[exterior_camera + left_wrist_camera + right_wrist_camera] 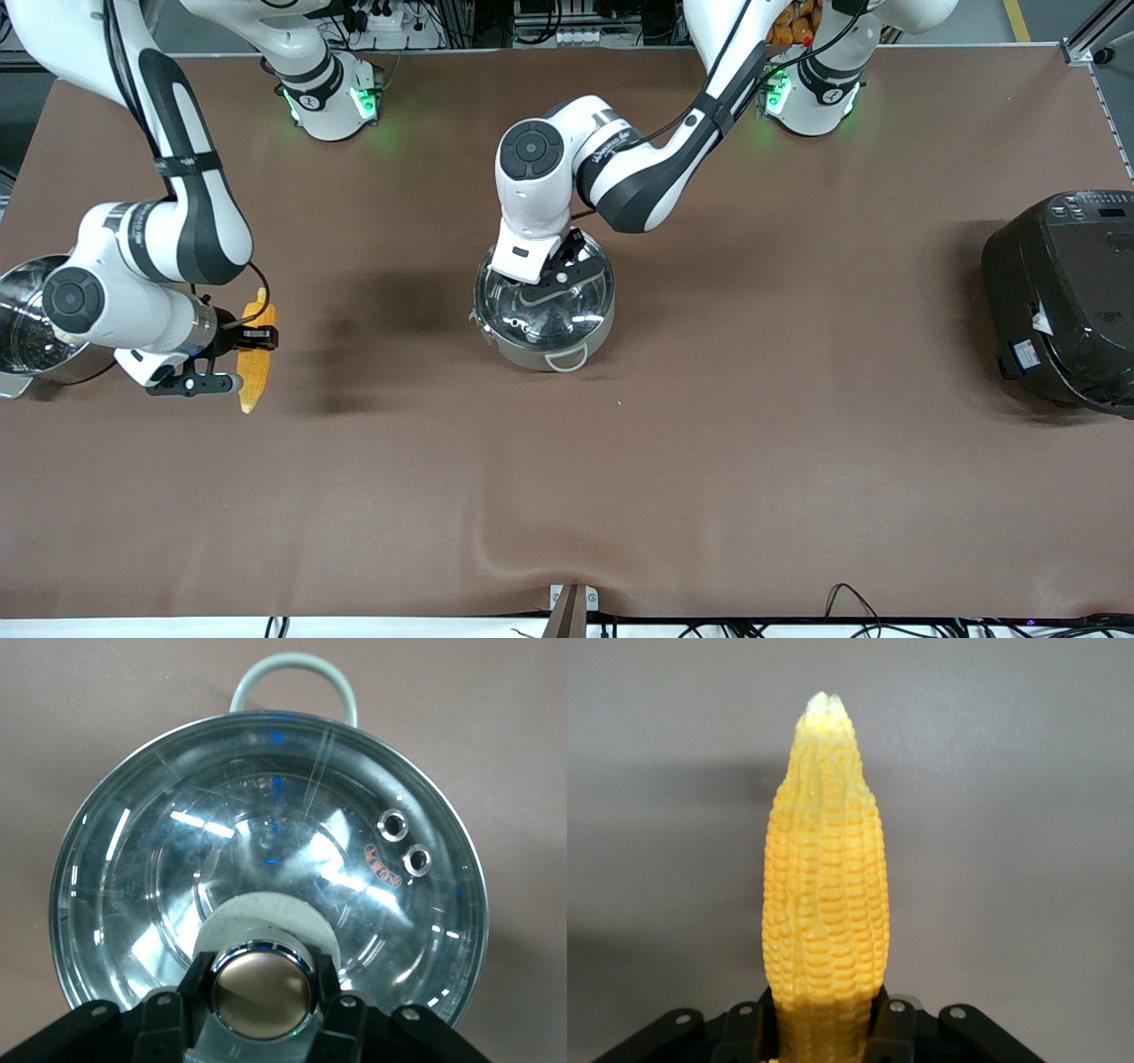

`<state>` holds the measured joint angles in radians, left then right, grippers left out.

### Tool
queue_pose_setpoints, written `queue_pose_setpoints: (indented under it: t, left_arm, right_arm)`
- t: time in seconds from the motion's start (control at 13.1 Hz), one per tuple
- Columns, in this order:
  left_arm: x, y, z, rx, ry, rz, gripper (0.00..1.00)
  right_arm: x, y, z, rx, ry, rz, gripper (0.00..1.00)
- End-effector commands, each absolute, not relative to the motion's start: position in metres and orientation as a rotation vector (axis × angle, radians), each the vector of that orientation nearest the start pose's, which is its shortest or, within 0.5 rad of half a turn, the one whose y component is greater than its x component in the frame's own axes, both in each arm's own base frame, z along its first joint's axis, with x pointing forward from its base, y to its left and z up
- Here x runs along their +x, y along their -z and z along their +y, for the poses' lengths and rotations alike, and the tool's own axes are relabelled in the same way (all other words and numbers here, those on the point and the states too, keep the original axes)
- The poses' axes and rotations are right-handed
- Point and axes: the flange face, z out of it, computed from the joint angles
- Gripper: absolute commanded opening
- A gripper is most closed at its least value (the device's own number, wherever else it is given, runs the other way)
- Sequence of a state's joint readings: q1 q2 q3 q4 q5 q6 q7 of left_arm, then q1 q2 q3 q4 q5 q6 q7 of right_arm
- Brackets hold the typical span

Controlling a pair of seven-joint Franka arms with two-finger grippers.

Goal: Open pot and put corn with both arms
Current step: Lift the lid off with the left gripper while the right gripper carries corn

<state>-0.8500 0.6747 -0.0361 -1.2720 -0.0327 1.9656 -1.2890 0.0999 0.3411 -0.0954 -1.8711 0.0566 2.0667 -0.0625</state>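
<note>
The steel pot (556,347) stands mid-table with its glass lid (532,310) on it. My left gripper (556,276) is over the lid, shut on the coppery knob (262,992), with a finger (197,981) on each side. The lid (266,842) fills the left wrist view, with one pale handle (292,673) showing past its rim. My right gripper (257,338) is shut on the thick end of the yellow corn (254,377) and holds it over the brown cloth toward the right arm's end. In the right wrist view the corn (824,886) points away from the gripper (824,1020).
A steel steamer pot (27,319) stands at the right arm's end of the table, partly hidden by the right arm. A large black rice cooker (1063,297) stands at the left arm's end. Brown cloth (567,496) covers the table.
</note>
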Motion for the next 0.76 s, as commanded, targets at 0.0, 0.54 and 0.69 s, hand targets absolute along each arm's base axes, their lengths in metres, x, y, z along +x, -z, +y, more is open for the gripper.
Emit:
queue_pose_setpoints:
  t: [0.0, 0.54, 0.69]
  left_arm:
    - [0.471, -0.444, -0.540, -3.092, -0.014, -0.712, 0.00]
    - [0.538, -0.525, -0.303, -3.096, -0.051, -0.437, 0.00]
    - [0.553, -0.503, -0.235, -3.099, -0.085, -0.357, 0.00]
  right_arm:
    - [0.618, -0.362, 0.032, -3.099, -0.179, 0.000, 0.26]
    - [0.602, -0.471, 0.178, -3.089, -0.272, 0.112, 0.26]
    - [0.583, -0.484, 0.238, -3.096, -0.271, 0.187, 0.26]
